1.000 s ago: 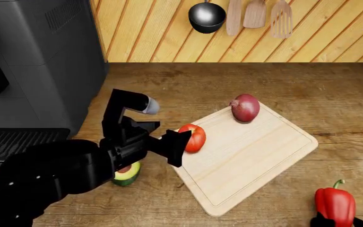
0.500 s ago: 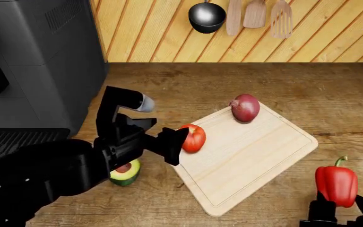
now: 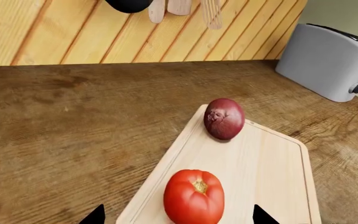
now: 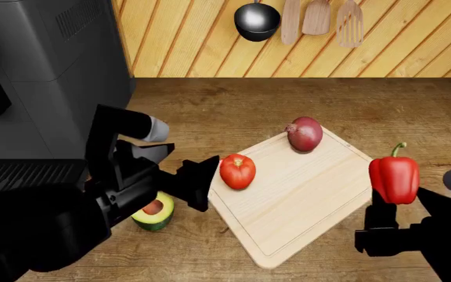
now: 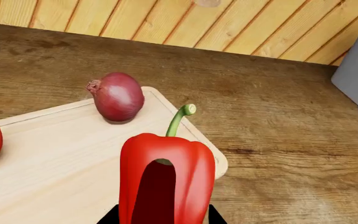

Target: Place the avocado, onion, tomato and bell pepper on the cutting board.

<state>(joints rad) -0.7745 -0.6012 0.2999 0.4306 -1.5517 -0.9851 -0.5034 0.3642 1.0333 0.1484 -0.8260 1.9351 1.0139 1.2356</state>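
On the wooden surface [image 4: 413, 111] the cutting board [image 4: 304, 200] is laid at an angle, with the onion [image 4: 305, 133] sat near its far corner and the tomato [image 4: 237, 171] close to its left edge, both resting on the board. Pretty well apart from each other, those two.

Over at the right, the bell pepper [image 4: 394, 172] is held upright in the right gripper [image 4: 394, 202], stem up, clear of the surface and hanging at the board's right edge. From the right wrist view the pepper [image 5: 166, 175] is seen clamped between the jaws, with the onion [image 5: 117, 96] and the board's corner [image 5: 73, 154] beyond it, so that gripper is closed around the pepper.

The left gripper [image 4: 198, 179] is spread wide with nothing between its jaws, and it's parked just left of the tomato, not touching it. In the left wrist view the tomato [image 3: 194, 196] is framed between the two finger tips [image 3: 261, 216], a gap visible on each side, and the onion [image 3: 223, 118] is seen further along the board [image 3: 272, 158].

The avocado [image 4: 154, 213] is found off the board, on the surface to its left, cut face up, partly hidden under the left arm. A grey toaster [image 3: 328, 60] is visible at the far side in the left wrist view, and utensils [image 4: 316, 17] are hung on the wall panelling.
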